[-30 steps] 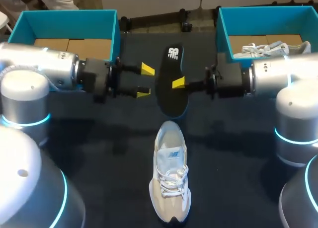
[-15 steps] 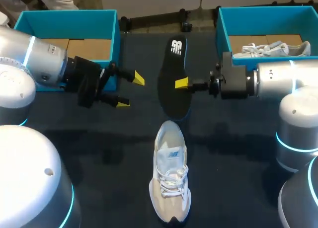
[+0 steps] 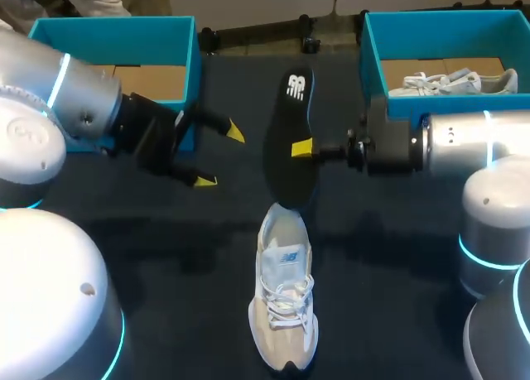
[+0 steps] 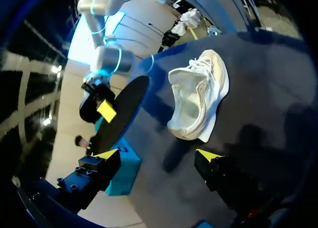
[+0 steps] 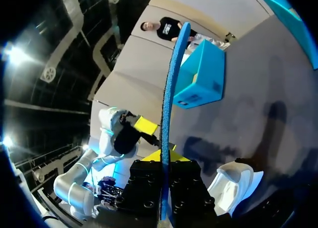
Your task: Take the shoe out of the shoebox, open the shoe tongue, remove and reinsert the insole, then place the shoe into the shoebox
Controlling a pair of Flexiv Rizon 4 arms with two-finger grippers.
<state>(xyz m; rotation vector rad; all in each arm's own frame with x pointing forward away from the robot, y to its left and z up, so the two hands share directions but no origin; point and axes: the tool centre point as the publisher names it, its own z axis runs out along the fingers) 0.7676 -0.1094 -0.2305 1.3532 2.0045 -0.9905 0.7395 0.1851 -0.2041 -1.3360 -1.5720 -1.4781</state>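
At the bench's far left corner stands a blue shoebox (image 3: 116, 40). Beside it the left arm (image 3: 83, 107) hangs over the bench, the left jaws released and holding nothing. Over the bench's middle the black insole (image 3: 288, 148) is held roughly flat, its near end at the heel opening of the white shoe (image 3: 283, 289). The shoe lies on the bench, toe toward the near edge. The right arm (image 3: 447, 144) has the right jaws clenched on the insole's side. A 2nd shoebox (image 3: 447, 28), in the far right corner, holds another shoe (image 3: 451, 84).
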